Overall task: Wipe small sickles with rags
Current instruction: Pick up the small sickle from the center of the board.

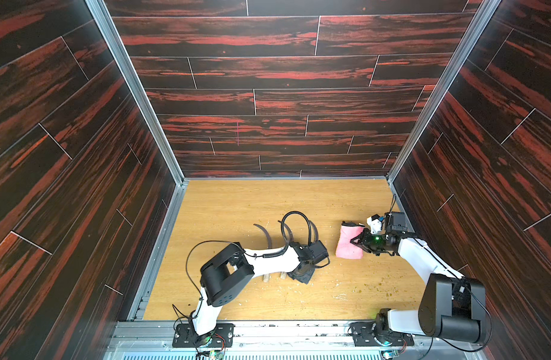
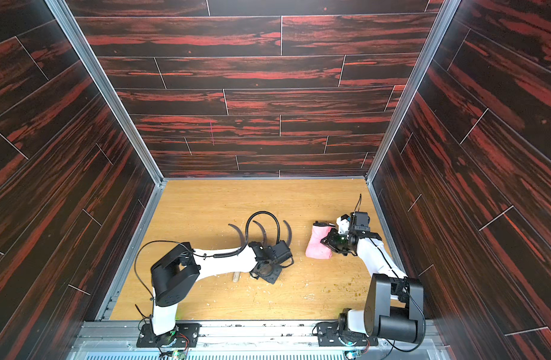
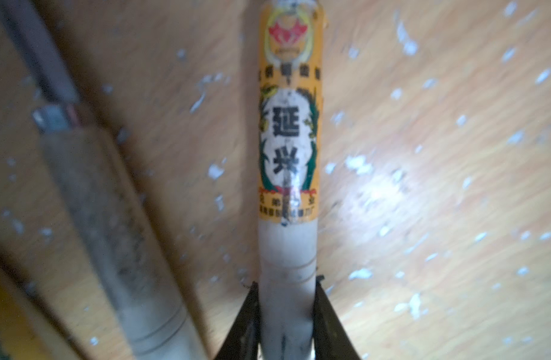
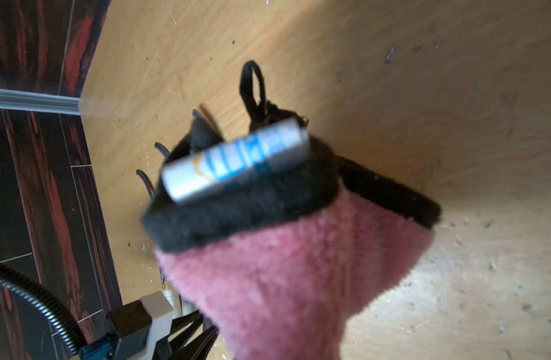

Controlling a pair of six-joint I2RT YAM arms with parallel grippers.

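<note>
Counter (image 1: 236,202): pale wood, walled by dark red-streaked panels on three sides. Your three small sickles (image 1: 265,233) lay side by side near its middle, blades curving toward the back wall and handles running under your left arm.

The pink rag (image 1: 349,246) sat bunched to their right, close beside them. Its black edging carried a white tag (image 4: 236,162) and a black loop (image 4: 252,87).

Your left gripper (image 3: 286,327) was closed on the pale handle of the yellow-labelled sickle (image 3: 288,140). I could not tell whether that sickle was lifted.

Your right gripper (image 1: 357,241) was pinched shut on the rag's side edge.

White flecks (image 3: 216,171) littered the wood.
</note>
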